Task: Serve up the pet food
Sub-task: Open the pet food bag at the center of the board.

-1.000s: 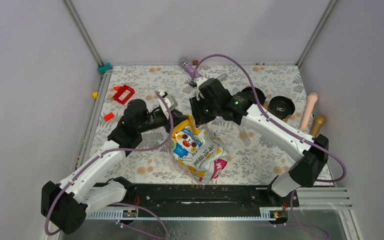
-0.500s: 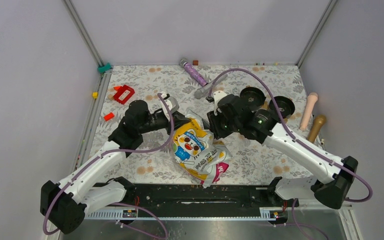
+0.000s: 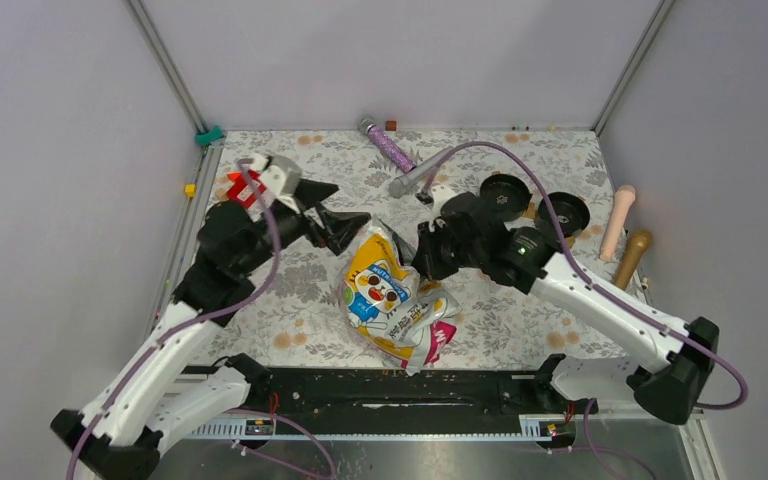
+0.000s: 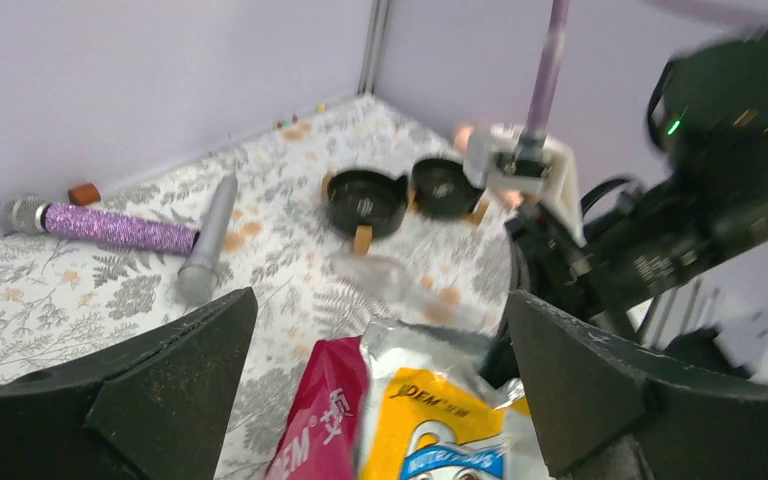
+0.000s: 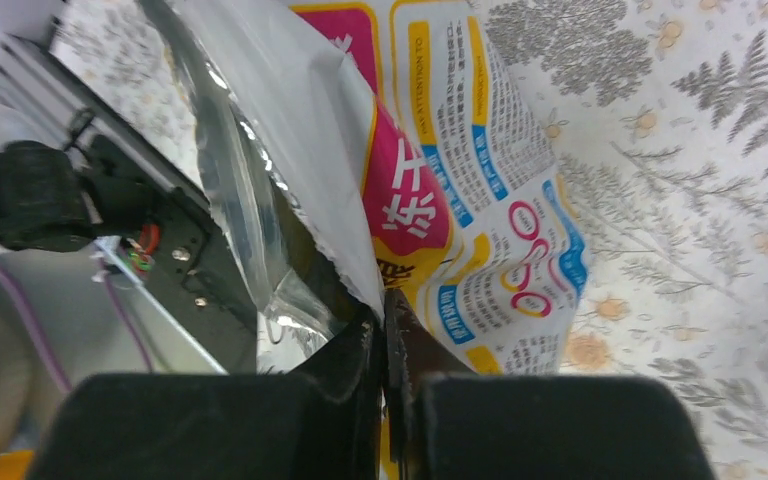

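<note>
The glossy yellow, white and magenta pet food bag (image 3: 392, 297) lies mid-table, its torn top toward the back. No loose pet food shows; the bag hides its contents. My left gripper (image 3: 332, 208) hangs open, up and left of the bag's top, touching nothing. In the left wrist view the bag (image 4: 430, 420) sits low between the spread fingers (image 4: 610, 390). My right gripper (image 3: 427, 250) is shut on the bag's upper right edge. The right wrist view shows the fingertips (image 5: 400, 335) pinching the silver-lined rim of the bag (image 5: 480, 190).
Two round black bowls (image 3: 505, 190) (image 3: 564, 212) stand at the back right. A purple glitter microphone (image 3: 390, 148) and a grey one (image 3: 412, 178) lie at the back. A red object (image 3: 248, 186) sits far left. Pink (image 3: 618, 222) and wooden (image 3: 634, 255) rods lie by the right wall.
My left gripper has let go of the bag's top, opened wide and pulled back up and left. My right gripper has shifted a little right and toward the front at the bag's top and shut on its upper right edge.
</note>
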